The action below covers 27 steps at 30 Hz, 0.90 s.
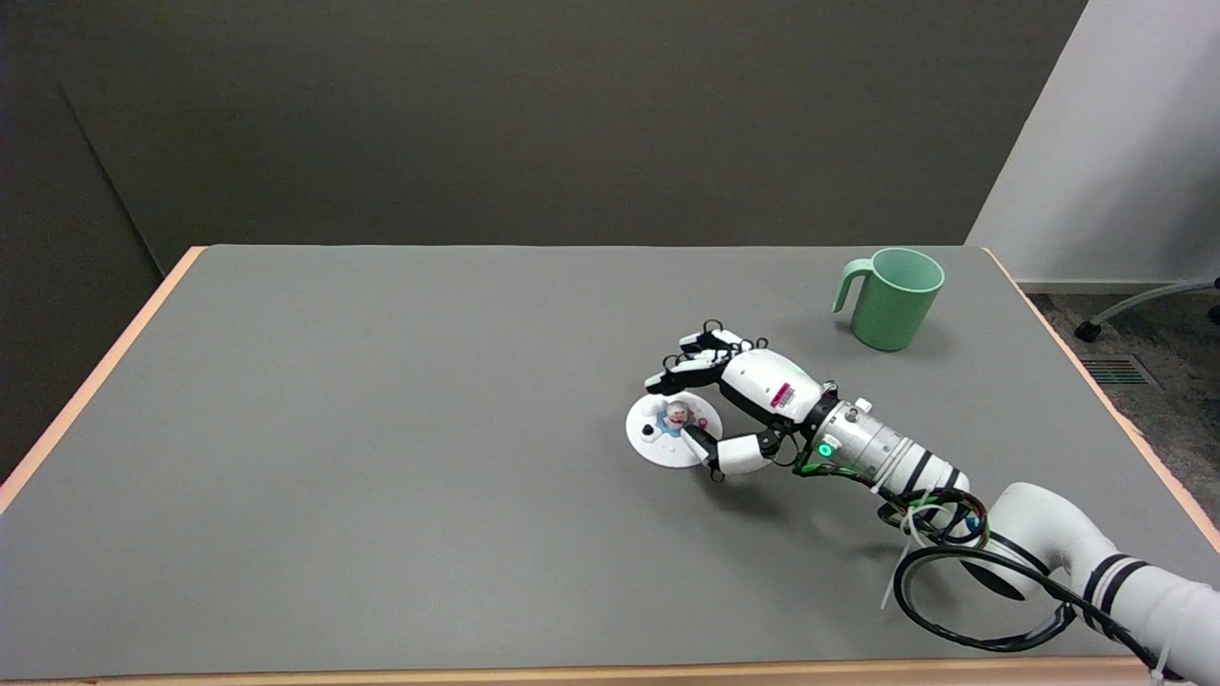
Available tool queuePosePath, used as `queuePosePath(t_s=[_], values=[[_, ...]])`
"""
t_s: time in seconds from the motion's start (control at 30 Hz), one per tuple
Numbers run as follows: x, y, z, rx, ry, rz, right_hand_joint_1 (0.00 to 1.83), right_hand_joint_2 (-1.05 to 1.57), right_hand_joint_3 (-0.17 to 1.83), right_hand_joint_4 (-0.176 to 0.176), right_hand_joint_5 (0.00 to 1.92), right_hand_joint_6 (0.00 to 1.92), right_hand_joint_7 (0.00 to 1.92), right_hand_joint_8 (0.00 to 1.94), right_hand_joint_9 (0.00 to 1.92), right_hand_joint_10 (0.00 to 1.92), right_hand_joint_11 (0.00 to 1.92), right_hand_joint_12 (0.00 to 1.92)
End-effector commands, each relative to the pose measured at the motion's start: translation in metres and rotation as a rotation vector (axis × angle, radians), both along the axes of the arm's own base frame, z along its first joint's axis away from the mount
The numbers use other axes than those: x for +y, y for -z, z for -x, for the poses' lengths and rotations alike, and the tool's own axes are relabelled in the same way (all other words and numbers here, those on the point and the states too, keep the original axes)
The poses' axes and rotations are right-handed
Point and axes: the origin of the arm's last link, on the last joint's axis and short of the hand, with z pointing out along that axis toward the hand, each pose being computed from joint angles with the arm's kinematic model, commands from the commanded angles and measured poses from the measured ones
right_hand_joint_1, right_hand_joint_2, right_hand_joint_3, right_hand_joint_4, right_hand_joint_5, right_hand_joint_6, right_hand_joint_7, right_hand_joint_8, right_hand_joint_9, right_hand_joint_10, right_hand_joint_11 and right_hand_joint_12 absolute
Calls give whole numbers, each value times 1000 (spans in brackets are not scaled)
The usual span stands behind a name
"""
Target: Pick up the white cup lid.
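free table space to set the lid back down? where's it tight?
The whole left half of the table, from the lid out to the left edge, is bare, as is the far strip left of the green mug. It is crowded on the right: the right hand is at the lid, with its arm and cables trailing to the near right corner.
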Motion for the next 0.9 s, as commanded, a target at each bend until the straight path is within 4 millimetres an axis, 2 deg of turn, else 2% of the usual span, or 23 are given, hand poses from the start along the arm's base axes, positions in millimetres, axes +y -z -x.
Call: queuePosePath(t_s=[0.03,0.43,0.47,0.53,0.57,0.6,0.63,0.67,0.7,0.8,0.9], values=[[-1,0,9,7,20,8,869,754,884,-22,705,181,738,187,492,495,-1,643],[-9,0,16,18,28,12,885,778,855,-22,745,182,772,198,479,520,-1,608],[-9,1,16,19,28,10,911,857,713,-25,748,212,765,242,470,522,-1,656],[-10,0,17,20,29,12,949,895,650,-24,754,244,754,286,433,578,-1,757],[-10,0,17,21,31,13,968,1012,450,-6,745,741,734,346,400,648,-1,796],[-9,0,17,21,32,13,980,1152,206,14,736,1361,717,419,379,713,-1,837],[-9,0,17,22,30,13,982,1148,208,15,740,1355,714,455,377,741,-1,885],[-9,0,17,22,28,13,1013,1153,196,18,746,1335,712,661,376,772,-1,952],[-9,0,17,22,27,14,1144,1183,131,18,772,1252,712,1458,368,847,-1,1030],[-8,0,15,19,21,15,1152,1189,107,8,801,1212,698,1471,325,968,-1,1143],[-9,-1,14,19,17,15,1157,1177,111,10,811,1192,722,1446,353,1005,-1,1134]])
